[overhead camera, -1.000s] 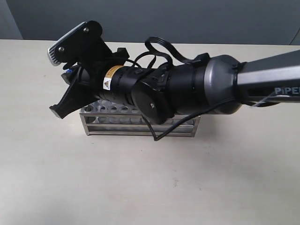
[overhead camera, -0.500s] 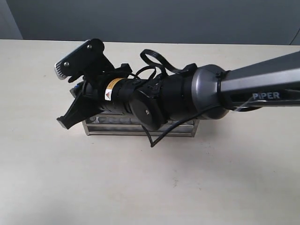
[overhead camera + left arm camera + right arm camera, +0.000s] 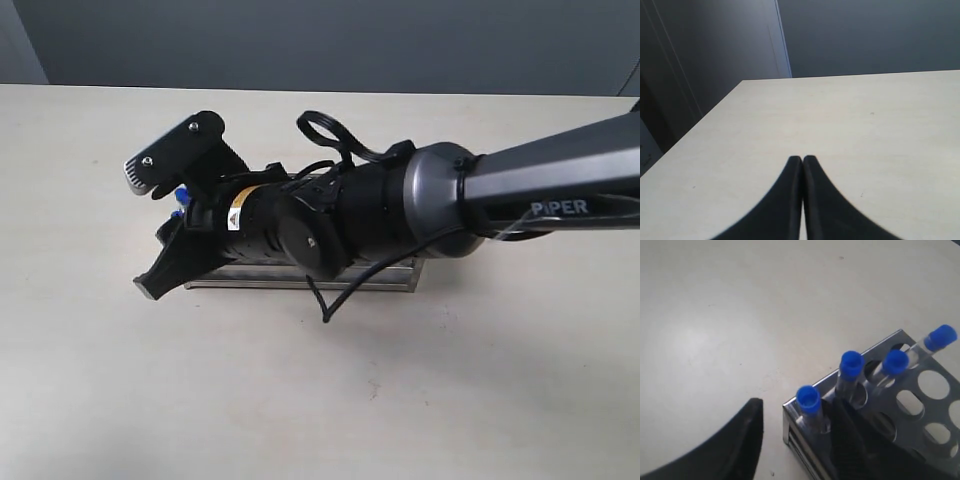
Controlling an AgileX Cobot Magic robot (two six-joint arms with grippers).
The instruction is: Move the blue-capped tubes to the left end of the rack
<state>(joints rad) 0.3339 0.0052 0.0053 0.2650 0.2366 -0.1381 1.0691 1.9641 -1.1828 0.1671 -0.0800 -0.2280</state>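
My right claw is spread wide, one finger each side of the corner tube, with a clear gap on one side, so no grip. All four blue-capped tubes sit in holes at the rack's 9 o'clock end in the exterior view. My arm hides most of the rack. My left claw is pinched together, holding nothing, above the bench.

A pale beige table fills most of the frame. Its surface is plain and matt, with a few tiny dark specks. Behind its far edge, along the top of the frame, stands a dark grey wall.
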